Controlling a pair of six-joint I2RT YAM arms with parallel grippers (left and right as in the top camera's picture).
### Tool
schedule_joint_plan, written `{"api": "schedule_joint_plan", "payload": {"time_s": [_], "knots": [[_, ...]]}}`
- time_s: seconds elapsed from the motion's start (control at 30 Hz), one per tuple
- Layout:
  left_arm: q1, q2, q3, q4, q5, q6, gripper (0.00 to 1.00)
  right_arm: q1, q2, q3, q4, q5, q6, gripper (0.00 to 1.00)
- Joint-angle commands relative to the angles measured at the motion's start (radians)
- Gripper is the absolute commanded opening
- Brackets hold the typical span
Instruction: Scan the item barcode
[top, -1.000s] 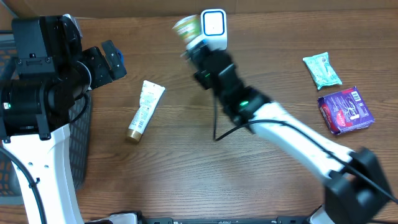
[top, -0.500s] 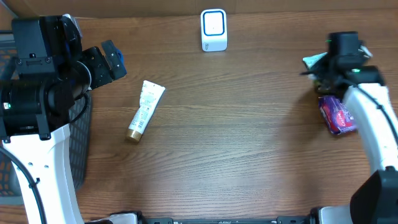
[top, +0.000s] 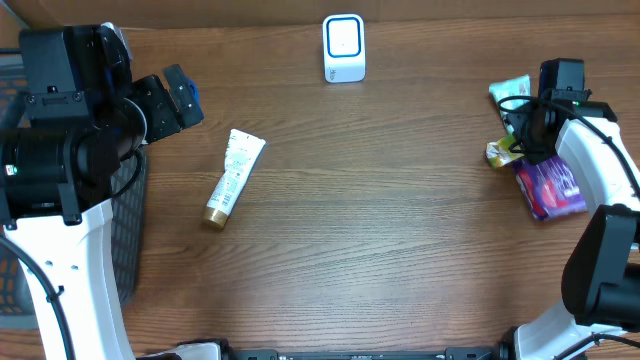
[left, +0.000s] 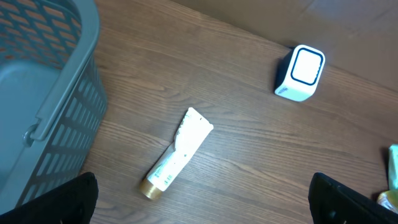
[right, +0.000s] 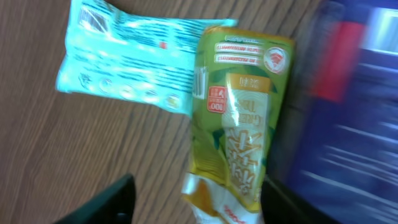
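- Green packet (top: 499, 153) lies flat on the table (top: 400, 250) near its right edge, just on the inner side of the right gripper (right: 198, 183).
- In the right wrist view, the green packet (right: 242, 124) runs lengthwise between the two fingers (right: 106, 202), with its crumpled end nearest the camera.
- The right gripper's jaws stand apart. A strip of bare table shows between one finger and the packet, and the other finger sits right at the packet's edge. Nothing is clamped.
- A teal packet (right: 130, 56) lies against the green one's far end, and the green one overlaps its corner.
- A purple packet (right: 348, 112) lies along the green one's other side. It is blurred, so I cannot tell whether they touch.
- The scanner (top: 343, 47) stands at the table's far edge in the middle, well apart from the green packet.
- The left gripper (left: 202, 186) hovers over the table's left side, spread wide and holding nothing.
- A tube (left: 177, 152) lies on the wood below it, cap end towards the camera, beside a grey basket (left: 50, 93).
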Motion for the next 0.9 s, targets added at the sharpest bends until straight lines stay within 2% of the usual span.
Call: {"api": "schedule_joint_plan", "payload": {"time_s": [0.0,0.07,0.23,0.37,0.5,0.63,0.73,0.87], "knots": [[0.004,0.003,0.013,0.002,-0.008,0.008,1.00,-0.002,-0.008,0.028,0.004,0.003,0.000,0.72],[0.004,0.003,0.013,0.002,-0.008,0.008,1.00,-0.002,-0.013,0.042,-0.008,-0.013,-0.034,0.77],[0.004,0.003,0.013,0.002,-0.008,0.008,1.00,0.007,-0.059,0.084,-0.043,-0.187,-0.143,0.77],[0.004,0.003,0.013,0.003,-0.008,0.008,0.99,0.072,-0.101,0.093,-0.030,-0.380,-0.207,0.77],[0.004,0.003,0.013,0.002,-0.008,0.008,1.00,0.241,-0.092,0.092,0.017,-0.439,-0.209,0.77],[0.004,0.003,0.013,0.002,-0.008,0.008,0.99,0.442,-0.054,0.092,0.161,-0.444,-0.200,0.78],[0.004,0.003,0.013,0.002,-0.008,0.008,1.00,0.582,-0.005,0.093,0.298,-0.446,-0.145,0.88],[0.004,0.003,0.013,0.002,-0.008,0.008,1.00,0.700,0.057,0.109,0.458,-0.480,-0.122,0.90]]}}
